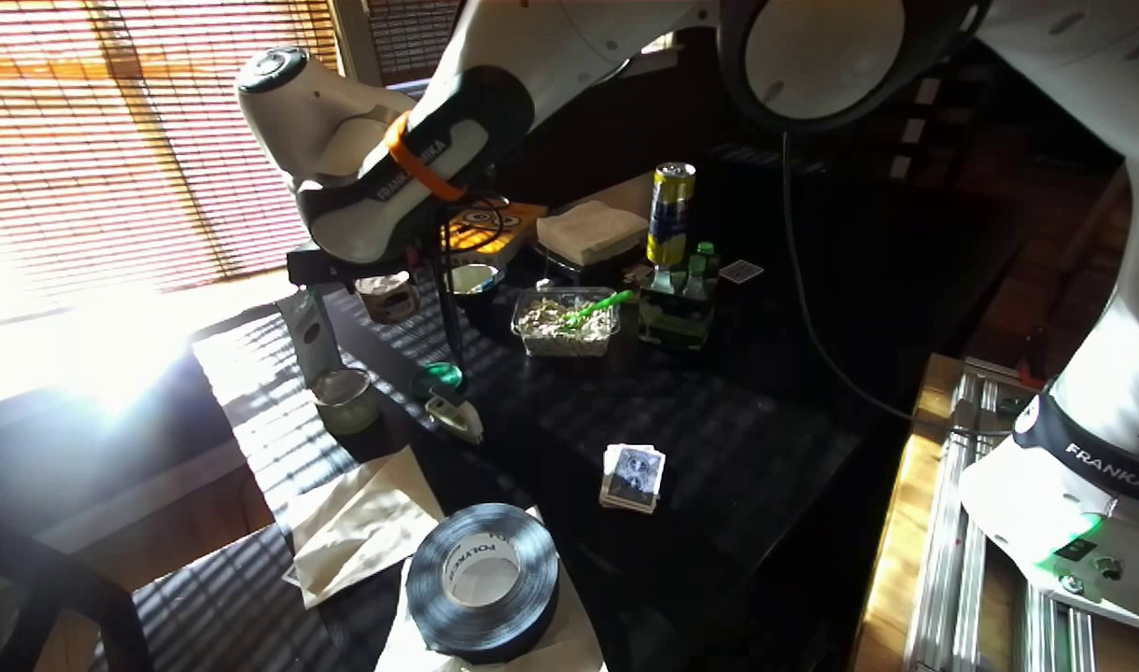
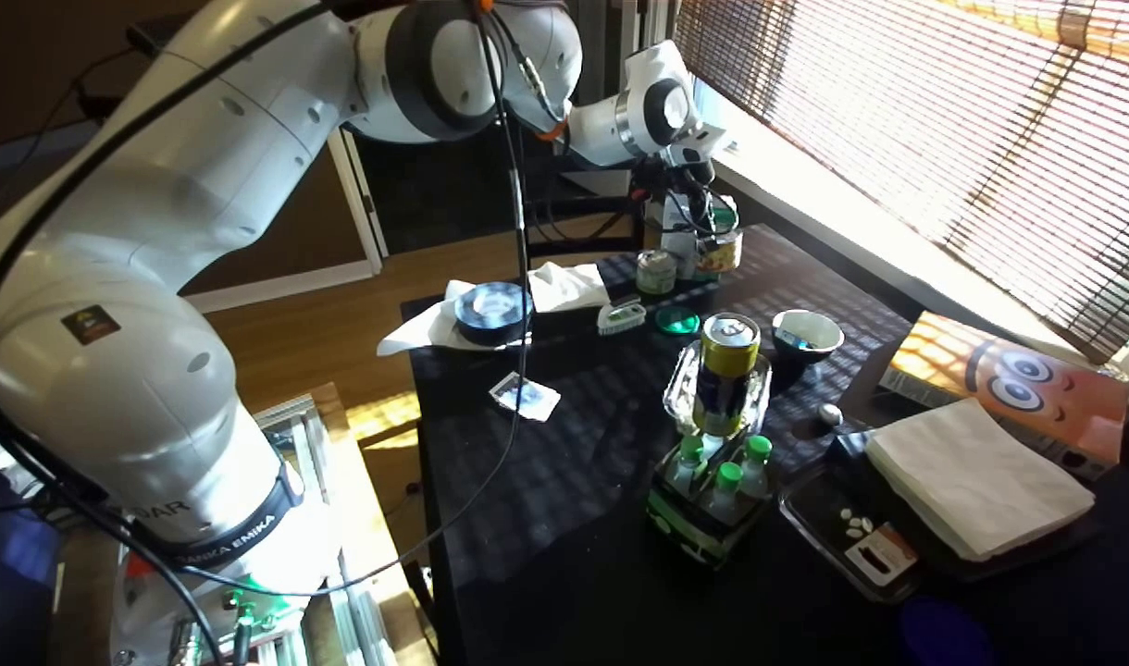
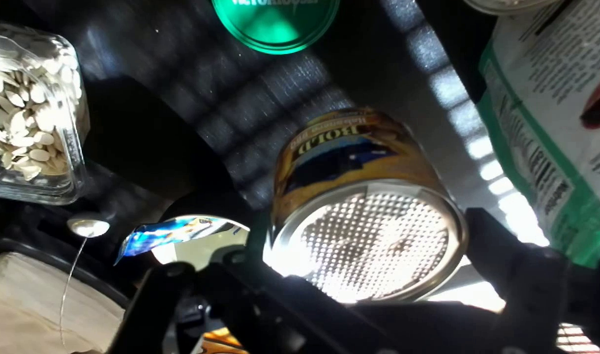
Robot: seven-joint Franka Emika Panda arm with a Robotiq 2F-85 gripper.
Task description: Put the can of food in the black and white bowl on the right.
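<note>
The can of food [image 3: 351, 152] has a brown and yellow label and a dimpled metal top. It is upright between my fingers in the wrist view and shows in both exterior views [image 1: 389, 301] [image 2: 722, 255]. My gripper [image 3: 368, 223] has a finger against each side of the can's rim, with almost no gap. The gripper is partly hidden in the exterior views. The can is clear of the table. The bowl [image 3: 209, 250], dark outside and white inside, stands beside the can with a blue packet in it; it shows in both exterior views [image 1: 477, 276] [image 2: 802, 354].
A white and green bag [image 3: 555, 147] stands beside the can. A second can [image 1: 345, 408] and a green lid [image 3: 280, 24] are nearby. A clear tub of seeds [image 3: 32, 128], a tray with napkins [image 2: 981, 472], an orange box [image 2: 1018, 375] and a bottle carrier [image 2: 703, 518] lie around the bowl.
</note>
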